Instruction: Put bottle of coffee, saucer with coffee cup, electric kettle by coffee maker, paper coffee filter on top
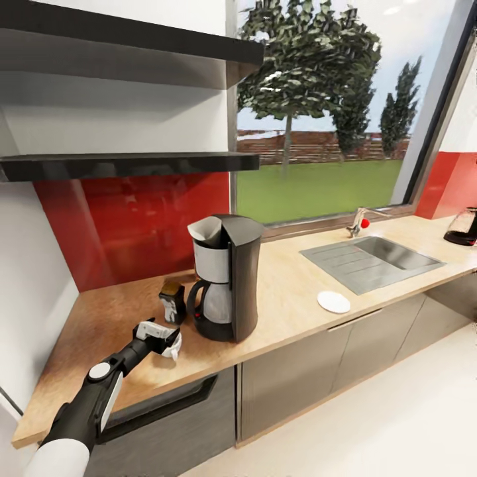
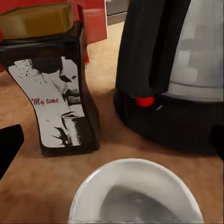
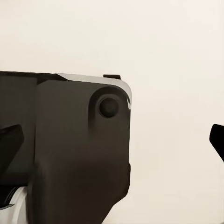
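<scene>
Light wood countertop (image 1: 291,291) w/ inset steel sink (image 1: 371,262), coffee maker (image 1: 225,278) upright, coffee bottle (image 1: 172,301) just beside it, saucer (image 1: 333,302) nr front edge, kettle (image 1: 462,227) far end.

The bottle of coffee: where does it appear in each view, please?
Head view: bottle of coffee stands on the countertop, left of the coffee maker.
Left wrist view: bottle appears large, beside the coffee maker's base.
Right wrist view: not in it.
Shared landmark: the coffee maker.
</scene>
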